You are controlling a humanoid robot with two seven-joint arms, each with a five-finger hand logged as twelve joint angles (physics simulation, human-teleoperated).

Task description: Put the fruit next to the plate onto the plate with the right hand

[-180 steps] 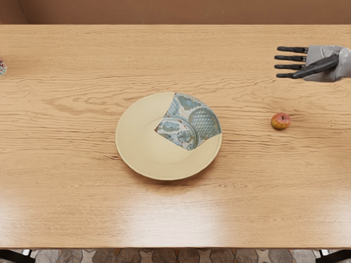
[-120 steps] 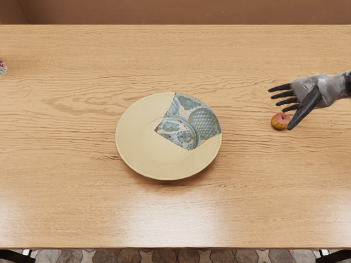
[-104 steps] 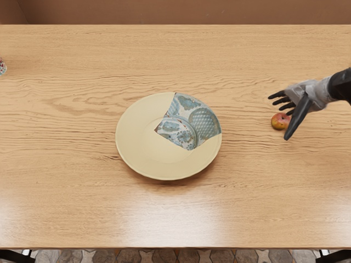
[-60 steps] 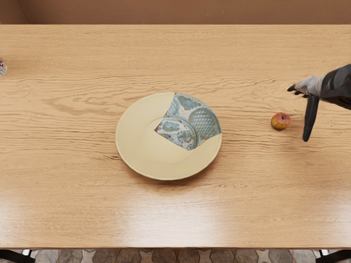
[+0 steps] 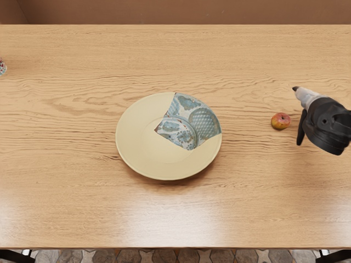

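Cream plate [image 5: 140,145] centre; small red-yellow fruit [image 5: 281,121] at its 3 o'clock, well apart, not on it yet. Right hand [image 5: 311,109] near fruit's 3 o'clock, not holding it, openness can't tell. Prob. light, firm, rolls easy: pinch across sides

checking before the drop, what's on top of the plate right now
Only a blue-green patterned patch shows on the plate, print or object unclear; nothing hides it. The fruit lies on the table to its right.

Right hand [image 5: 308,100] unclenched, thumb down
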